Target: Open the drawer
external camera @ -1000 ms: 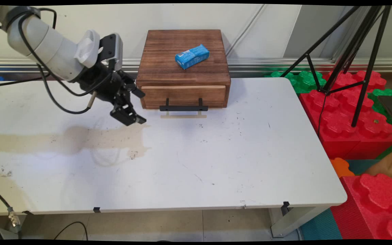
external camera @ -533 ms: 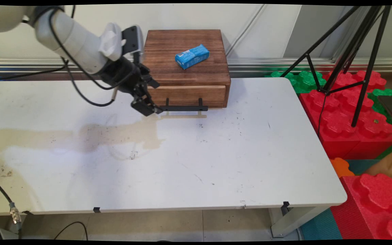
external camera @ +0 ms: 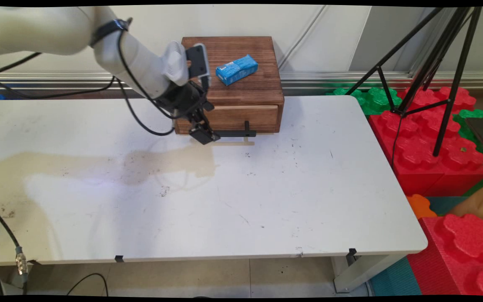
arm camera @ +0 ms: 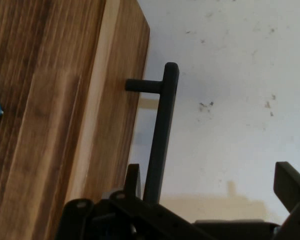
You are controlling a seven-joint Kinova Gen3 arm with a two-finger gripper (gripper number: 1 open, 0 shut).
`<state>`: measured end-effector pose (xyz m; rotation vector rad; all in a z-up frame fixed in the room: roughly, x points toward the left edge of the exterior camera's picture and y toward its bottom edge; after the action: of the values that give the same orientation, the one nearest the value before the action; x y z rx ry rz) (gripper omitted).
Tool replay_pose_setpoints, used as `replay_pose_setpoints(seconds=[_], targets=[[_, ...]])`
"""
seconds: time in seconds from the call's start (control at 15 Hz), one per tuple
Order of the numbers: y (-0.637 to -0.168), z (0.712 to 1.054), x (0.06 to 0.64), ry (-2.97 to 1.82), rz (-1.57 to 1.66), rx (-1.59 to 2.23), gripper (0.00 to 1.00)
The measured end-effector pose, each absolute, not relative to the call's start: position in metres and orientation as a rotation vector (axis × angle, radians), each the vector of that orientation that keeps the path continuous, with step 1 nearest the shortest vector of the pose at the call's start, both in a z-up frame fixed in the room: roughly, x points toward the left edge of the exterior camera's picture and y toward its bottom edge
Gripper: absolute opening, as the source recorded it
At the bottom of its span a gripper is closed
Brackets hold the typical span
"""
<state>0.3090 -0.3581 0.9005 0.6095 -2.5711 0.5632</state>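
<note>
While spread open, hand (external camera: 205, 137) astride the drawer handle (external camera: 235, 133), bar lengthwise along the drawer front (external camera: 241, 118).

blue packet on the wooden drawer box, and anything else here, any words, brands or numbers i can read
Small blue packet on top of the brown wooden drawer box: it carries a white label patch with print, too small to read.
Hand view: only a blue corner of the packet shows, with no print.
White robot arm, black gripper, black tripod: no lettering visible.
No legible text anywhere.
</note>
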Motion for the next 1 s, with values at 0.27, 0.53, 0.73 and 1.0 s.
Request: replay_pose_setpoints(seconds=[0.27,0.53,0.73,1.0], targets=[[-0.37,0.884,0.295,-2.586,0.568,0.628,1.0],[-0.384,0.863,0.28,-2.6,0.573,0.663,1.0],[-0.392,0.851,0.271,-2.606,0.574,0.688,1.0],[-0.399,0.837,0.261,-2.614,0.568,0.718,1.0]])
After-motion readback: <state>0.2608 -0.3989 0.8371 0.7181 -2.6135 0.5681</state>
